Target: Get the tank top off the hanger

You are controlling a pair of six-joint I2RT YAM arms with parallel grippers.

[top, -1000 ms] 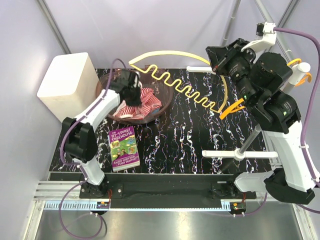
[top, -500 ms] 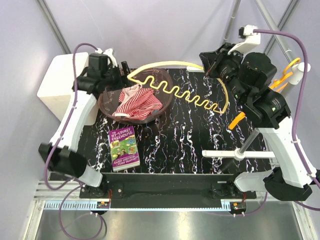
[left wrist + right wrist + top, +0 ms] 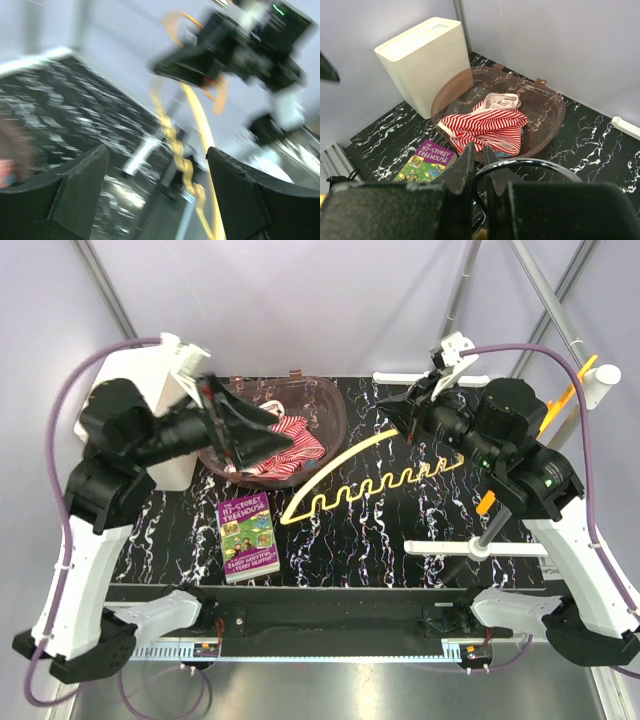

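The red-and-white striped tank top lies crumpled in the brown bowl, off the hanger. The yellow wavy hanger hangs bare over the middle of the table. My right gripper is shut on its metal hook. Raised above the bowl's left side, my left gripper stands open and holds nothing; its view is blurred and faces the hanger.
A purple book lies in front of the bowl. A cream box stands at the back left. A white stand with a grey rod and orange clips occupy the right side.
My left gripper opened, let go of the tank top in the bowl and rose up to the left. My right gripper swung the bare hanger down toward the table's middle.
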